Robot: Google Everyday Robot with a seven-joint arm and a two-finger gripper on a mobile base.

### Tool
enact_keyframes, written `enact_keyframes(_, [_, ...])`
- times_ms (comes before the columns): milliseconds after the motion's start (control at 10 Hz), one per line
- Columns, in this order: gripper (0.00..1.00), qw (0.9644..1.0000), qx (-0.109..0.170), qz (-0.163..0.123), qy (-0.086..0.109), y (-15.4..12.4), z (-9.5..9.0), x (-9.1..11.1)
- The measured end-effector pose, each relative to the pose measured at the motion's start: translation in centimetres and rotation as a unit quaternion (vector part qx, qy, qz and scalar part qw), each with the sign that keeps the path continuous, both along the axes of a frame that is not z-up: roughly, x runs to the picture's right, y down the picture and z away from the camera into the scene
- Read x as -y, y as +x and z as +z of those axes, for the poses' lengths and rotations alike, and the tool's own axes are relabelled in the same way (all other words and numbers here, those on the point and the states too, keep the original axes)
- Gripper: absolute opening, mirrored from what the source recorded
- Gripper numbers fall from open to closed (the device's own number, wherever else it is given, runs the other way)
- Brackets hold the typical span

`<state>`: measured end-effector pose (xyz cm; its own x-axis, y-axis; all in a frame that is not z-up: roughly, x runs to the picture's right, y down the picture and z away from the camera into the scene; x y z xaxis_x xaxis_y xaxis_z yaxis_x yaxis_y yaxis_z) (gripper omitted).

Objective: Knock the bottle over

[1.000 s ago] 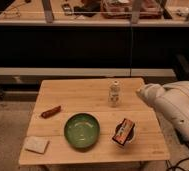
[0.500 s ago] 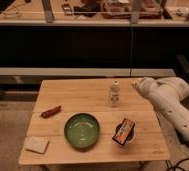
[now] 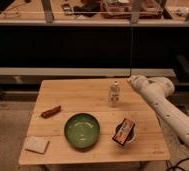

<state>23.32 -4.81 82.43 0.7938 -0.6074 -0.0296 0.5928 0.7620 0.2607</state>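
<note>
Bottle (image 3: pixel 115 94) stands upright at the back right of the table (image 3: pixel 73 95), hand (image 3: pixel 132 80) just right of it near cap height, spread or pressed together I can't tell; I'd sweep left into its upper half, low hits may just slide it.

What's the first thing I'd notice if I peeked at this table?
Probably the big white robot arm on the right side of the picture, with its hand close to the small pale bottle at the back of the wooden table. Next comes the bright green bowl near the table's front middle, with an orange-and-black packet just to its right.
</note>
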Motion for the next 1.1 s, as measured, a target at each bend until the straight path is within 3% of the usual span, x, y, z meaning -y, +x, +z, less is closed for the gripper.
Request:
enact_keyframes(100, [0.25,1.0,-0.003,0.003,-0.001,0.4,1.3,0.4])
enact_keyframes(500, [0.25,0.9999,0.01,0.0,0.003,-0.6,3.1,2.1])
enact_keyframes(800, [0.25,0.9996,0.025,-0.01,-0.002,-1.6,4.4,1.9])
enact_keyframes(1100, [0.25,0.9998,0.018,-0.008,-0.004,-0.6,5.5,1.8])
